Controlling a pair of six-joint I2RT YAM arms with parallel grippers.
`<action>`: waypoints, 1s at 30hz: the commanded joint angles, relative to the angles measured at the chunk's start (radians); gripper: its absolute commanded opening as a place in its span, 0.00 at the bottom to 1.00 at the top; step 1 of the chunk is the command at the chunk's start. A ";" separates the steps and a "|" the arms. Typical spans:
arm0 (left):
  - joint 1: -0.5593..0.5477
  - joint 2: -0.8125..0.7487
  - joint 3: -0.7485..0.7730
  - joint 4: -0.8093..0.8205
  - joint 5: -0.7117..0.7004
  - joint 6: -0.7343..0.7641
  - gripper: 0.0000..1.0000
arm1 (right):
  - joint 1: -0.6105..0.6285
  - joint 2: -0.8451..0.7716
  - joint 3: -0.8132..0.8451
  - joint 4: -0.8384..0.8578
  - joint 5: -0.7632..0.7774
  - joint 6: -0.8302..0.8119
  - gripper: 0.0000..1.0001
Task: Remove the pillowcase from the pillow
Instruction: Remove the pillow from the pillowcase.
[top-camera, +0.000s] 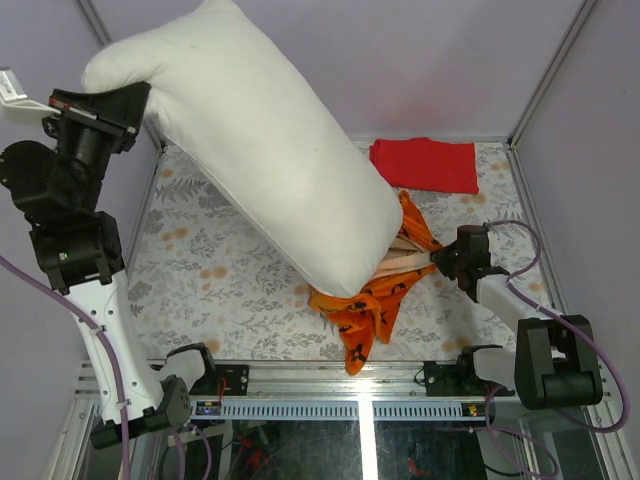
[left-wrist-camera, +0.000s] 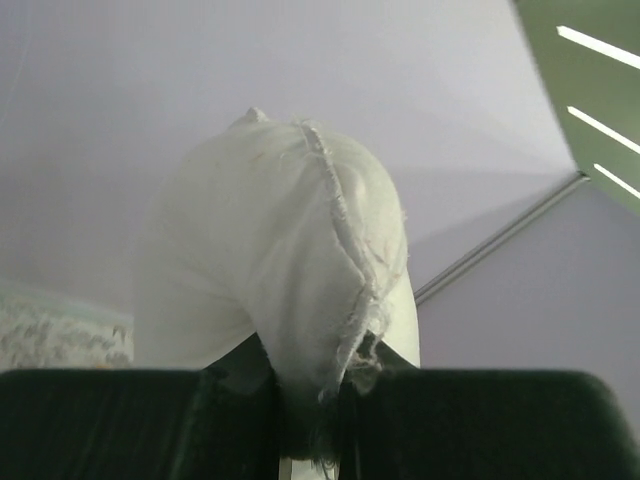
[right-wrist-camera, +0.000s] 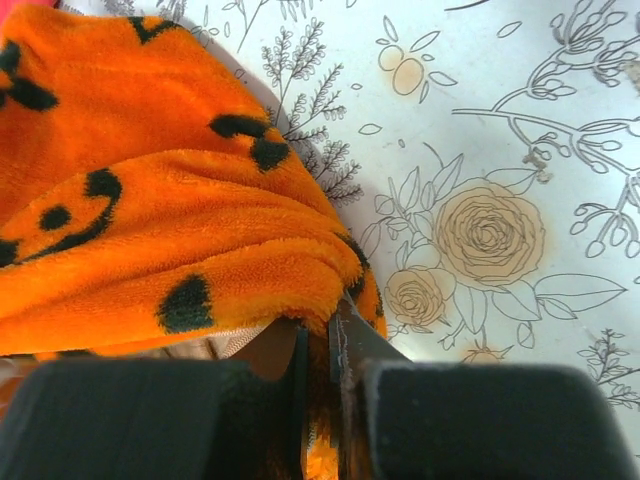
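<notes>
Pillow hoisted aslant, pillowcase pinned low — each gripper closed on fabric.
The left gripper (left-wrist-camera: 312, 405) is clamped on a seamed corner of the white pillow (top-camera: 270, 150) and holds that end high at the far left. The lower end slopes down to the orange pillowcase (top-camera: 375, 300), which lies bunched on the floral table covering (top-camera: 220, 260) near the front edge. The right gripper (right-wrist-camera: 318, 345) pinches the pillowcase's plush edge — fingers nearly together. A folded red cloth (top-camera: 425, 165) lies behind, apart.

The pillow (top-camera: 270, 150) hides part of the pillowcase (top-camera: 375, 300), and its upper corner is cut off.
</notes>
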 joint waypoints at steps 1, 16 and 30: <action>0.042 0.036 0.264 0.257 -0.086 -0.026 0.00 | -0.022 0.012 0.018 -0.093 0.177 -0.043 0.05; 0.042 -0.013 0.471 -0.029 -0.331 0.362 0.00 | -0.022 -0.014 0.016 -0.090 0.161 -0.058 0.02; 0.027 0.036 -0.032 0.055 -0.062 0.427 0.00 | -0.021 -0.026 0.025 -0.108 0.117 -0.092 0.01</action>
